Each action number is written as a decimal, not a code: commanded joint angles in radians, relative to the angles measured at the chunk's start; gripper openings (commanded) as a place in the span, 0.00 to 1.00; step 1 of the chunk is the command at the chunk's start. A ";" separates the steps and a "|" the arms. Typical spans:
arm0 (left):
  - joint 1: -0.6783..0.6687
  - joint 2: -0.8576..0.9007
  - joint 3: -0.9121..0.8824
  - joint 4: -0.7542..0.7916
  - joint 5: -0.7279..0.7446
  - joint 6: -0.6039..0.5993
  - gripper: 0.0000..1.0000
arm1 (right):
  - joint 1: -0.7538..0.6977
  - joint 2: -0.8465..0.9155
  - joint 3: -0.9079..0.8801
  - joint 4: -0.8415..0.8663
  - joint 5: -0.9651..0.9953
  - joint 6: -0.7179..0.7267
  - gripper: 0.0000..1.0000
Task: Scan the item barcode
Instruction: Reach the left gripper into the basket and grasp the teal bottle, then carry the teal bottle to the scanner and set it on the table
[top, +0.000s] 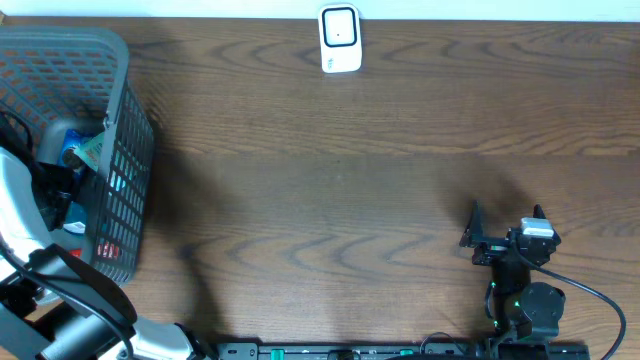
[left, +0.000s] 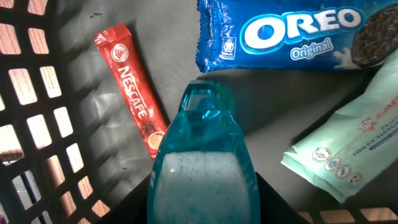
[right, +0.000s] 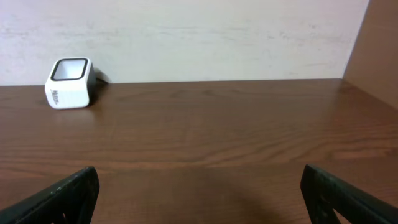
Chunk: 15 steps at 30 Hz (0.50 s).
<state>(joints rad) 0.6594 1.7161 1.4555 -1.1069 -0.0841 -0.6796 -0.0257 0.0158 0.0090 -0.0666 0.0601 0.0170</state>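
The item in my grasp is a teal translucent bottle (left: 202, 168) with foamy liquid, held up off the floor of the grey mesh basket (top: 118, 70). My left gripper (left: 203, 182) reaches down into the basket, and its black fingers press on both sides of the bottle. The white barcode scanner (top: 340, 40) stands at the table's far edge, also seen as the white scanner (right: 69, 83) from the right wrist. My right gripper (top: 507, 218) rests near the front right of the table, open with nothing between its fingers (right: 74, 193).
Below the bottle, on the basket floor (left: 124, 31), lie a blue Oreo pack (left: 286, 34), a red Nescafe stick (left: 134, 93) and a pale green tissue pack (left: 354, 143). The basket's mesh wall (left: 37, 124) stands close on the left.
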 joint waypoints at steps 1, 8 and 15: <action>0.003 -0.104 0.084 -0.011 -0.013 0.005 0.34 | 0.010 -0.003 -0.003 -0.001 0.009 -0.011 0.99; 0.003 -0.262 0.183 -0.010 -0.012 0.005 0.40 | 0.010 -0.003 -0.003 -0.001 0.009 -0.011 0.99; 0.002 -0.388 0.270 -0.009 0.088 0.010 0.40 | 0.010 -0.003 -0.003 -0.001 0.009 -0.011 0.99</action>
<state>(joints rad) 0.6594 1.3815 1.6669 -1.1198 -0.0643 -0.6792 -0.0257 0.0158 0.0090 -0.0669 0.0601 0.0170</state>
